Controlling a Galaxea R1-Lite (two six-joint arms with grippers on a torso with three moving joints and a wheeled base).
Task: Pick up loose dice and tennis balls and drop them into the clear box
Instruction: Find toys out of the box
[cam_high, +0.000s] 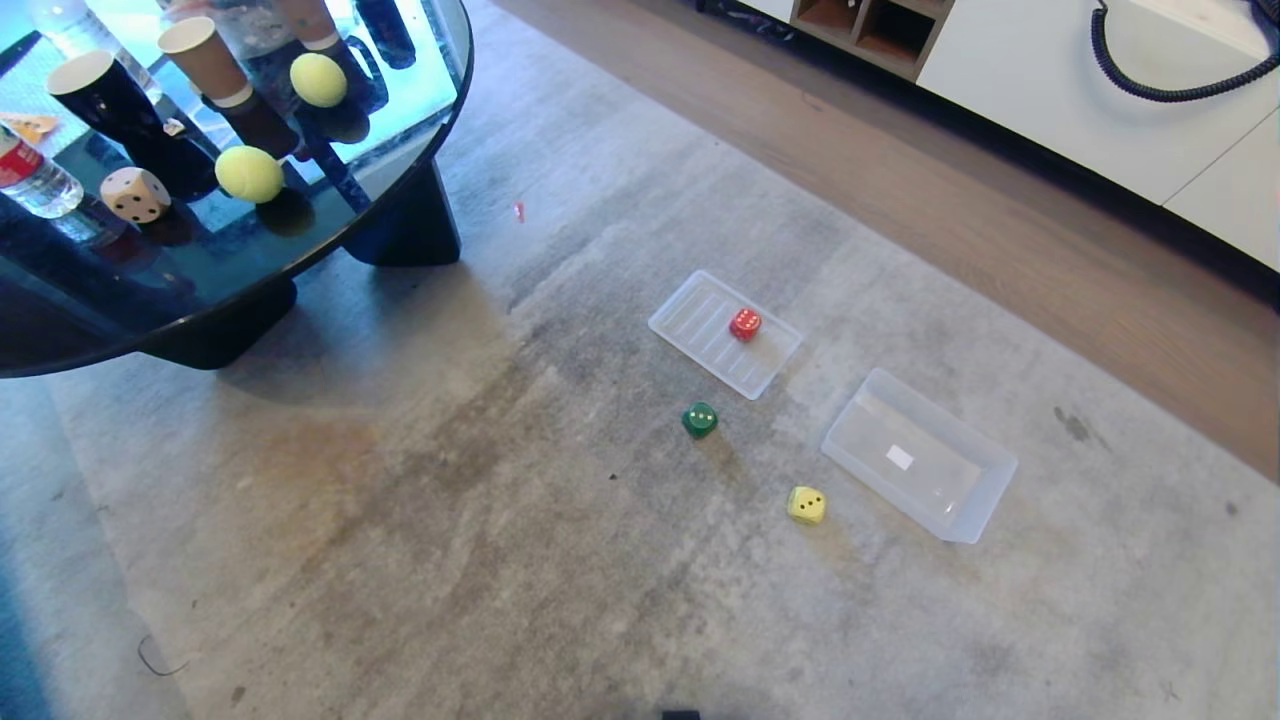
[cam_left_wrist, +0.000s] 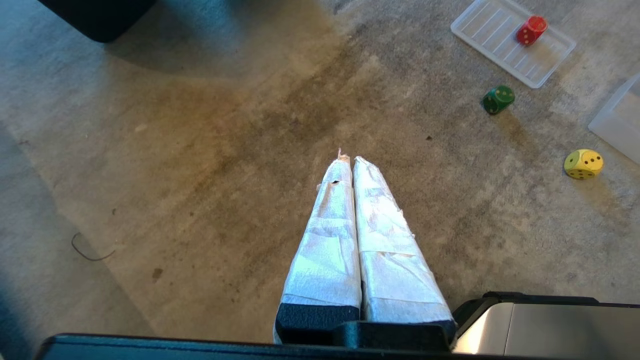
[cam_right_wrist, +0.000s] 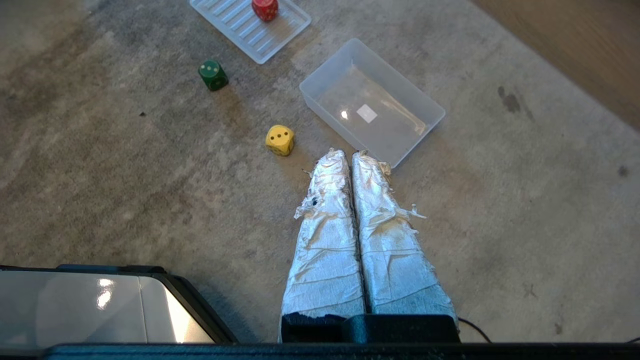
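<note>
On the carpet, a red die (cam_high: 745, 323) sits on a flat ribbed tray (cam_high: 700, 325). A dark green die (cam_high: 700, 419) and a yellow die (cam_high: 807, 505) lie loose nearby. The clear box (cam_high: 960, 500) stands empty to their right. Up on the round glass table (cam_high: 300, 250) are a beige die (cam_high: 135, 194) and two tennis balls (cam_high: 249, 173) (cam_high: 318, 79). My left gripper (cam_left_wrist: 349, 159) hangs shut above bare carpet, empty. My right gripper (cam_right_wrist: 351, 154) is also shut and empty, hovering above the carpet just short of the clear box (cam_right_wrist: 320, 82), with the yellow die (cam_right_wrist: 280, 139) beside it.
Paper cups (cam_high: 208, 60) and a water bottle (cam_high: 30, 175) crowd the glass table among the balls. The table's dark legs (cam_high: 405, 225) stand on the carpet at left. Wood floor and a white cabinet (cam_high: 1080, 90) lie beyond the carpet at the far right.
</note>
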